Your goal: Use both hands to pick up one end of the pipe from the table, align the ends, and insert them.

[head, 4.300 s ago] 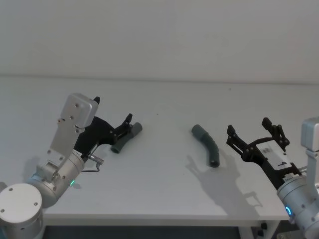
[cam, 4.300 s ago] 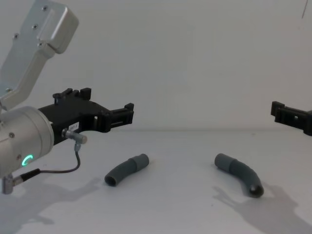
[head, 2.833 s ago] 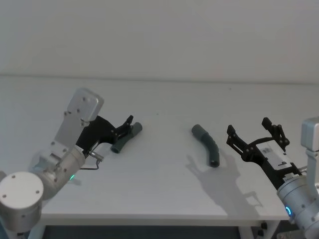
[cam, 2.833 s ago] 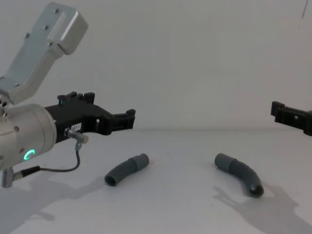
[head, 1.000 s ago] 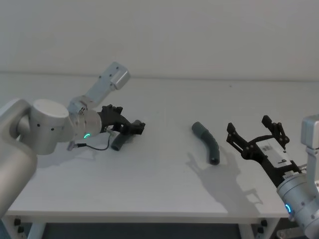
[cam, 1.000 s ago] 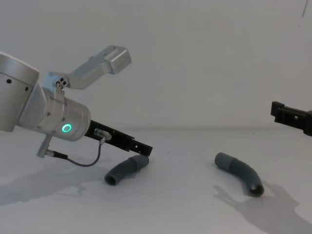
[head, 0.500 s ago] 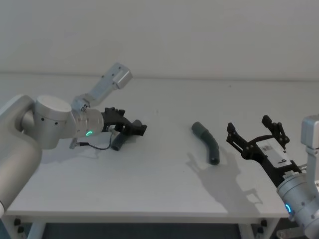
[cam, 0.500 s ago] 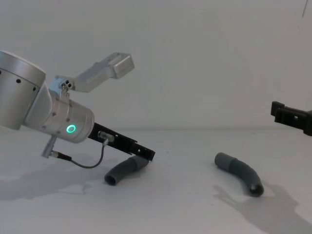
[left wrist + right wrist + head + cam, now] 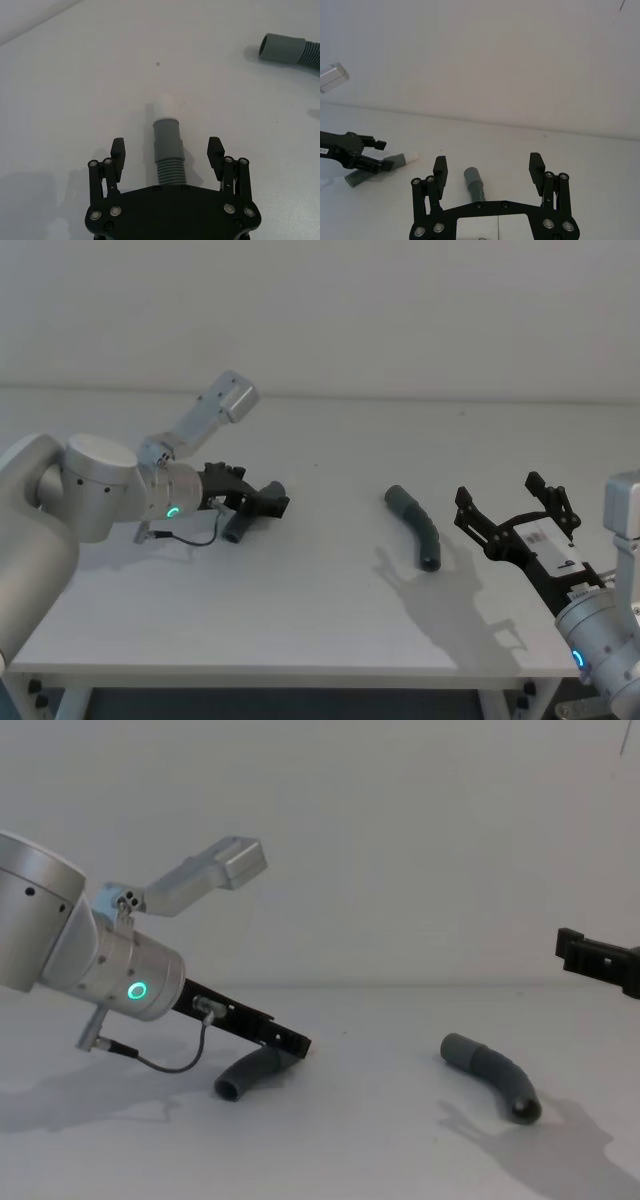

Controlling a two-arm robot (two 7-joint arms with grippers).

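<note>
Left gripper (image 9: 167,146) is low over the left side of the table (image 9: 330,620), tilted nose-down, jaws wide open and holding nothing. The short pipe piece (image 9: 243,1077) runs straight up the gap between the two fingers, with clearance on both sides and no contact that I can see. Its lighter cuff (image 9: 166,131) sits about level with the fingertips and the white tip (image 9: 163,106) pokes out past them, pointing away from the gripper. My read: it's lined up for a grip just behind the cuff, so the mating end stays free for the insert.

Right gripper (image 9: 500,498) hangs above the table at near right, also fully open and empty. The longer bent piece (image 9: 416,528) lies flat just to its left, apart from it. That piece's cuff (image 9: 397,501) is at the far-left end, facing the other piece; the dark plain end is nearer the robot. The two pieces are well apart.
</note>
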